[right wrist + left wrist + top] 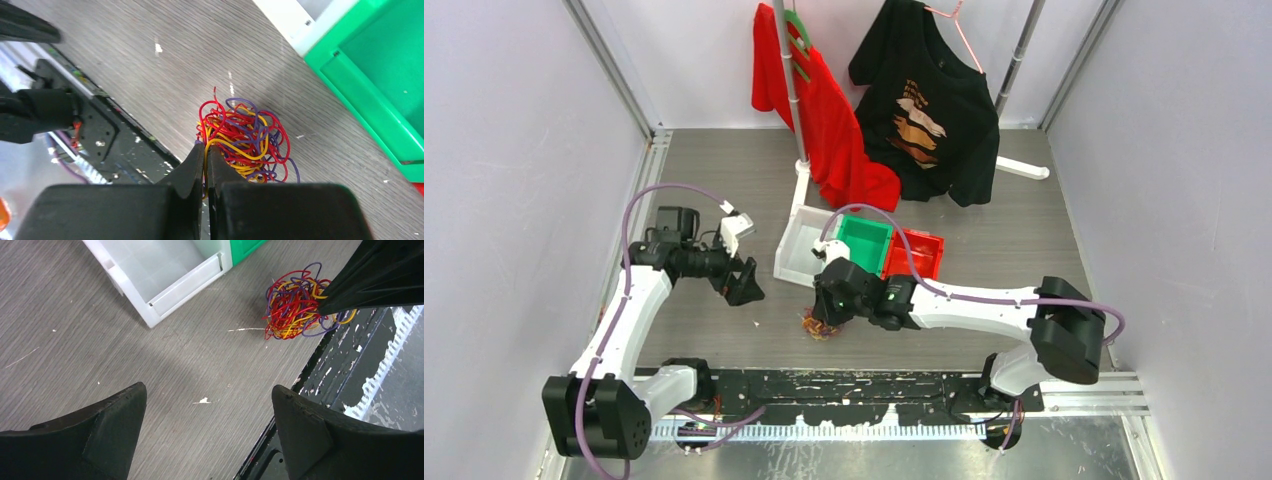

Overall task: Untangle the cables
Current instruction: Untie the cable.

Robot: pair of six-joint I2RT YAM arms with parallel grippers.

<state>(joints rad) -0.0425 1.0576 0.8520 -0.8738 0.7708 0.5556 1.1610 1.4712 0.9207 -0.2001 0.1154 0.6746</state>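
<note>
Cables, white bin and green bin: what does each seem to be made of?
The cables: thin wire in a smooth, slightly glossy, plastic-looking sheath, red, yellow and purple; they hold springy loops. The white bin: probably moulded plastic, semi-matt, with faintly translucent walls. The green bin: probably the same hard plastic, opaque, with a soft sheen along its rim.

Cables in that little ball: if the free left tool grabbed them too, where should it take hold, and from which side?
Probably an outer loop sticking out of the cables, reached from the open side facing the left tool. The right tool is shut on the opposite side, and the dense middle offers no single wire to pinch.
</note>
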